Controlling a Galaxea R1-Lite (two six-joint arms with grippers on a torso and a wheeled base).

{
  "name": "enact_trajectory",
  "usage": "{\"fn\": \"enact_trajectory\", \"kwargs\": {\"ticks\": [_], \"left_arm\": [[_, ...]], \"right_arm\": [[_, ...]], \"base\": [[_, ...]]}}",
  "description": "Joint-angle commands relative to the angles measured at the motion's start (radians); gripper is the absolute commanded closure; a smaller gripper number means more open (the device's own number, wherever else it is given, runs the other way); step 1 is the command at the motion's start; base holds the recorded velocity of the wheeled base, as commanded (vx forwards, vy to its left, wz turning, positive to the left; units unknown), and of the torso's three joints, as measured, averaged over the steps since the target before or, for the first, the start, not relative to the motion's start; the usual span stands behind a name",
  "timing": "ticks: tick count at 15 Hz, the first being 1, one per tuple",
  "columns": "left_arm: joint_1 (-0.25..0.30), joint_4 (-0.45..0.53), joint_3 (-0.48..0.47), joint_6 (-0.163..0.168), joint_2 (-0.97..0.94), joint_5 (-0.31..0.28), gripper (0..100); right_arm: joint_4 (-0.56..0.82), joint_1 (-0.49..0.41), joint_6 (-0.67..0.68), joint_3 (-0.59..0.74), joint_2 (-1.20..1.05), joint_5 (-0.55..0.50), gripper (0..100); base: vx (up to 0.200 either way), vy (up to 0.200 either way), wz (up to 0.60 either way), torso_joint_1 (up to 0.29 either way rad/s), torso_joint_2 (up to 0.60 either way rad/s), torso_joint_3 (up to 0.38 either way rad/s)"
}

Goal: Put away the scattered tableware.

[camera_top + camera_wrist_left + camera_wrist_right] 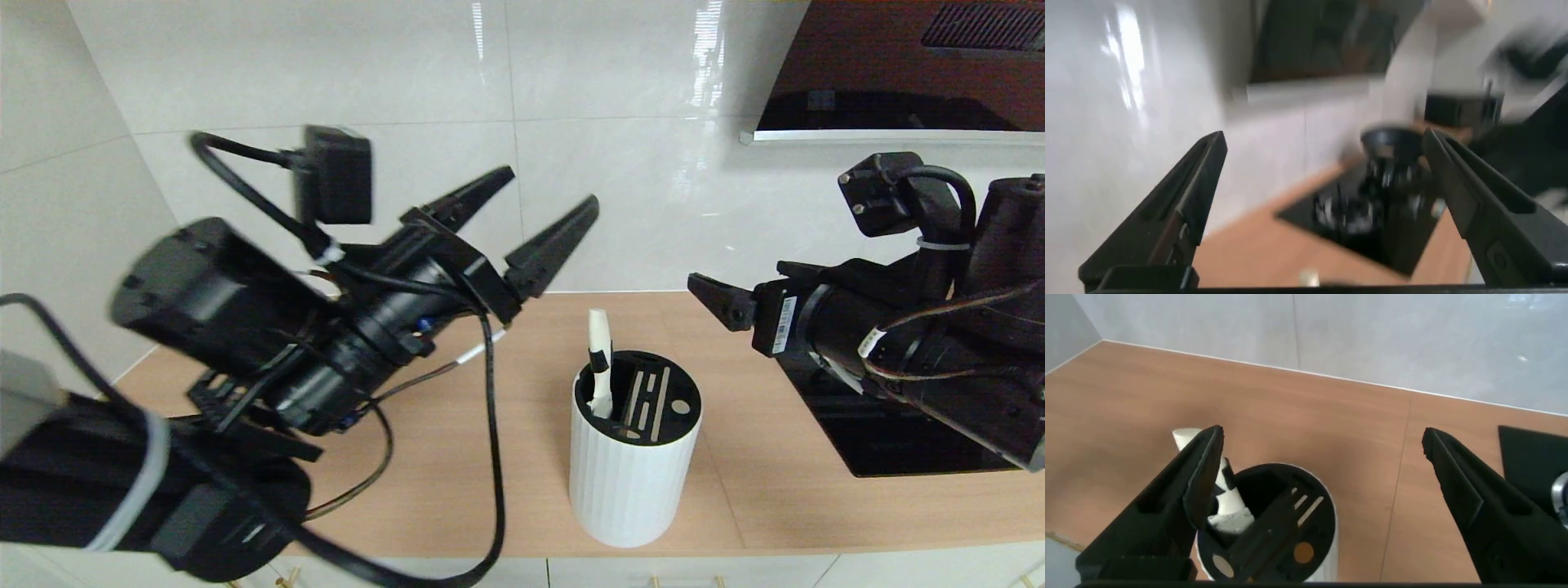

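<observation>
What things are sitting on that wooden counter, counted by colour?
White: 2, the white ribbed cylindrical holder and the white utensil handle standing in it
Black: 1, the flat black glass cooktop
Total: 3

head and right wrist cameras both look down on the holder (629, 490).

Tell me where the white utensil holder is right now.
In the head view the utensil holder stands on the wooden counter near its front edge, just left of the black cooktop.
</observation>
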Motion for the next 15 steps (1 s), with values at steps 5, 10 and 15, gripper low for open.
{"fn": "enact_trajectory", "kwargs": {"ticks": [5,10,15], "left_arm": [[0.127,0.603,0.38,-0.041,-0.875,0.035,0],[0.368,1.411,0.307,-0.088,-1.476,0.029,0],[0.569,1.535,0.356,-0.064,-1.708,0.032,0]], "right_arm": [[0.002,-0.13,0.006,0.23,-0.355,0.005,0],[0.175,-0.321,0.007,0.456,-0.858,0.005,0],[0.6,-0.509,-0.037,0.385,-1.262,0.004,0]], "base": [[0.0,0.0,0.0,0.0,0.0,0.0],[0.0,0.0,0.0,0.0,0.0,0.0],[0.0,0.0,0.0,0.0,0.0,0.0]]}}
